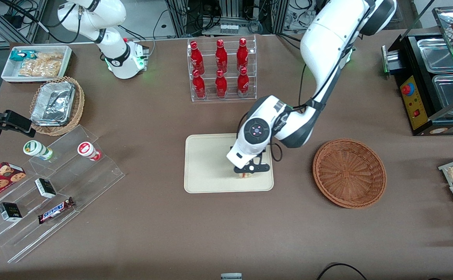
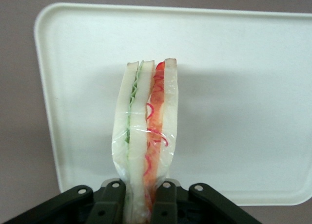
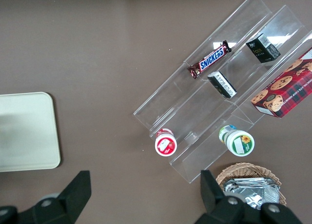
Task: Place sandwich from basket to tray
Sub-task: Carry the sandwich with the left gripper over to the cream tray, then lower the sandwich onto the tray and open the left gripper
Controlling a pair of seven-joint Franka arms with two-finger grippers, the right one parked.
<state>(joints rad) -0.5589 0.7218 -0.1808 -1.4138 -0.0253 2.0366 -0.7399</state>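
Note:
My left gripper [image 1: 245, 174] is over the cream-beige tray [image 1: 207, 163], at the end nearest the basket. It is shut on the clear-wrapped sandwich [image 2: 145, 131], whose white bread and red and green filling show between the black fingers [image 2: 109, 204]. Only a small bit of the sandwich [image 1: 244, 175] shows under the gripper in the front view, low over the tray's surface. The tray [image 2: 234, 87] lies right under the sandwich. The round reddish-brown wicker basket [image 1: 349, 173] stands beside the tray toward the working arm's end, with nothing in it.
A clear rack of red bottles [image 1: 222, 68] stands farther from the front camera than the tray. Toward the parked arm's end are clear stepped shelves [image 1: 51, 186] with snacks, a tan wicker basket of foil containers [image 1: 56, 104] and a white bin [image 1: 36, 62]. A black food warmer [image 1: 432, 81] stands at the working arm's end.

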